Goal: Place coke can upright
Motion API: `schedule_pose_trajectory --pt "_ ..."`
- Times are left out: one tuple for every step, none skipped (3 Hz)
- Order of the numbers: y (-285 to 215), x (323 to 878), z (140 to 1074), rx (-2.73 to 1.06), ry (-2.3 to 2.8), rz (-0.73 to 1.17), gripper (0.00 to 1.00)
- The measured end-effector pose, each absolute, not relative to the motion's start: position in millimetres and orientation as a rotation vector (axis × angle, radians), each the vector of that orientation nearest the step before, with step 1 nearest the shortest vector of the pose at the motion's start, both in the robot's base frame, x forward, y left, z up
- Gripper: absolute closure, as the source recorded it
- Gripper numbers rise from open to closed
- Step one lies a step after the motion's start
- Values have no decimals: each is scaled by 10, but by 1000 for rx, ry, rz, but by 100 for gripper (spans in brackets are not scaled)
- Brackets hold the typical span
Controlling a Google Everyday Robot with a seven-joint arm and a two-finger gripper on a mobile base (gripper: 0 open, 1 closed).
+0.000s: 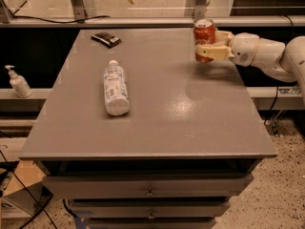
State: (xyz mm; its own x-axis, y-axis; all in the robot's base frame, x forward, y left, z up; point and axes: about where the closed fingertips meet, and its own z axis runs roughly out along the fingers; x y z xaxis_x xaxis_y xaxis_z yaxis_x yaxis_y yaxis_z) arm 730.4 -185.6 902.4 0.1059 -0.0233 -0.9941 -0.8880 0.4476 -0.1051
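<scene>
The coke can (204, 35) is red with a silver top and stands upright at the far right of the grey table top (157, 109). My gripper (208, 47) reaches in from the right and is shut on the can, its cream fingers (213, 51) wrapped round the can's lower half. The can's base is at or just above the table surface; I cannot tell if it touches.
A clear plastic bottle (116, 88) with a white-blue label lies on its side left of centre. A small dark flat packet (106, 38) lies at the far left corner. A soap dispenser (18, 81) stands on a ledge off the table's left. Drawers sit below the front edge.
</scene>
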Motion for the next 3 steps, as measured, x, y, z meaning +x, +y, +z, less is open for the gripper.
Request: schedule_pose_trajectory --pt "-1886 7301 8907 -902 1332 787 100" --pt "-1881 7285 8799 -886 1348 787 100" --pt "-1884 7270 8705 -867 1367 786 82"
